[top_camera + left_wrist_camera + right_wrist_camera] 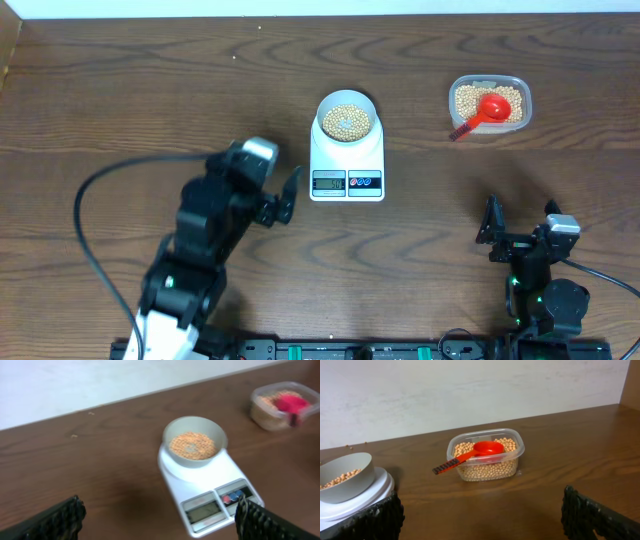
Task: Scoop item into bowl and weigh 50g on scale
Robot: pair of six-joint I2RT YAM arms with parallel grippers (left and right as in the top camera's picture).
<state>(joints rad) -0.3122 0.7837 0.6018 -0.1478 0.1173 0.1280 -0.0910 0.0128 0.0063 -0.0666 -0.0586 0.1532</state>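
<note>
The pale bowl [347, 118] sits on the white scale [347, 166] at the table's middle, with tan beans [347, 122] in it. It also shows in the left wrist view [195, 440] and at the left edge of the right wrist view [345, 476]. A clear tub [489, 104] at the right holds more beans and a red scoop [487, 110]. My left gripper [283, 195] is open and empty, just left of the scale. My right gripper [520, 228] is open and empty near the front right.
A black cable [90, 230] loops on the table left of the left arm. A pale wall [470, 390] stands behind the table's far edge. The scale's display [202, 510] faces the front.
</note>
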